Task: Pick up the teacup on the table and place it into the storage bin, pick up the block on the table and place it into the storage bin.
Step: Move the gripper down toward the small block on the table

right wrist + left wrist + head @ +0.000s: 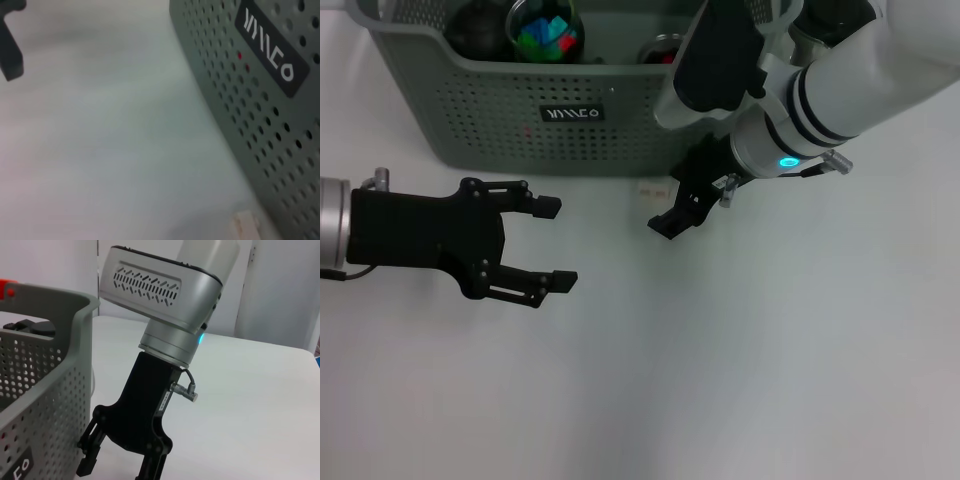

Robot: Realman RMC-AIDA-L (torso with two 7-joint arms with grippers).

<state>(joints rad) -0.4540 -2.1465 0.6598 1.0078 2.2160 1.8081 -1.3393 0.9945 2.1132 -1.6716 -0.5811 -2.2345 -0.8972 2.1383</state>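
Here, on the white table: right gripper low beside the near right corner of the grey-green storage bin, fingers parted and empty, just right of a small pale block lying against the bin's foot. Left gripper spread wide, empty, hovering nearer and left. No telling where the teacup is.

Three cameras: one overhead, two close at the wrists.

Head view: looking steeply down on the white counter, storage bin along the far edge. Left wrist view: low and level across the counter, facing the right gripper close beside the bin's corner. Right wrist view: very near the counter, angled along the bin's labelled wall. Shared by all three: that perforated wall.
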